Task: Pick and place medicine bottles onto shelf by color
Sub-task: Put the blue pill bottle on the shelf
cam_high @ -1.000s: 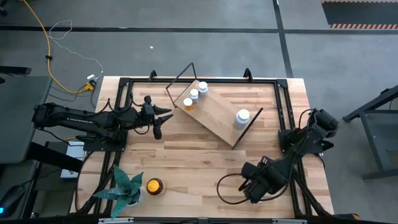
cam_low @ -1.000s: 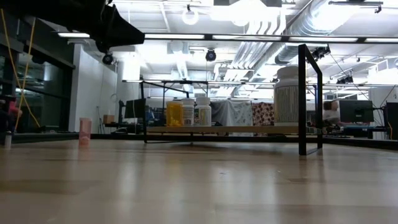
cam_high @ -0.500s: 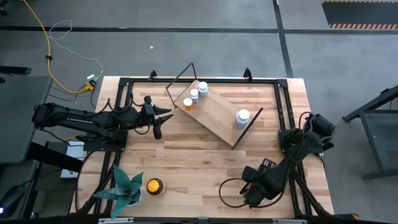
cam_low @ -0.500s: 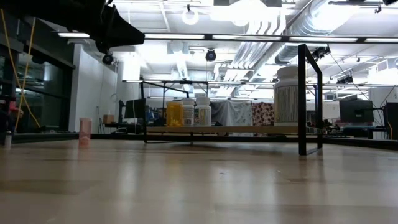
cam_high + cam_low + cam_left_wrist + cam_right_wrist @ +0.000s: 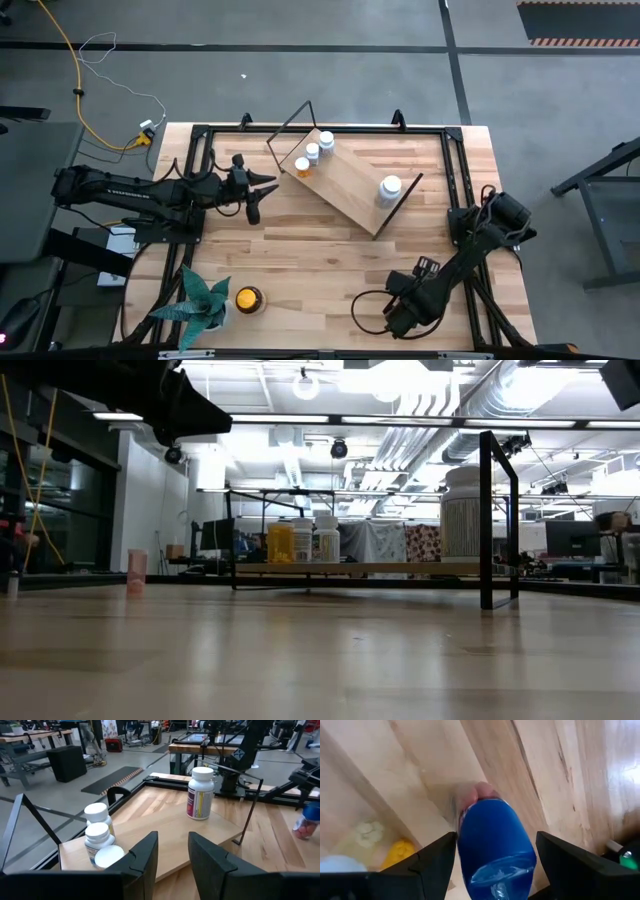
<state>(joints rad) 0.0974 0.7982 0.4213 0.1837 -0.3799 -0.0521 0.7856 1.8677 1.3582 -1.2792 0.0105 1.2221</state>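
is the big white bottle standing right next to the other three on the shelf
No, the big white bottle stands alone near one end of the shelf, while the three small bottles cluster at the opposite end.

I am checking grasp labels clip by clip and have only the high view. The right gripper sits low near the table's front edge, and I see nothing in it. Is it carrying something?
Observer: No. The right wrist view shows a blue-capped bottle standing on the table between the open fingers of the right gripper.
Operator: Is the left gripper holding anything?
Observer: No. In the left wrist view the left gripper is empty, with its fingers a little apart, facing the shelf.
Operator: What about the lone bottle at the shelf's far end?
Observer: It is a white bottle, standing upright, with a pink and yellow label.
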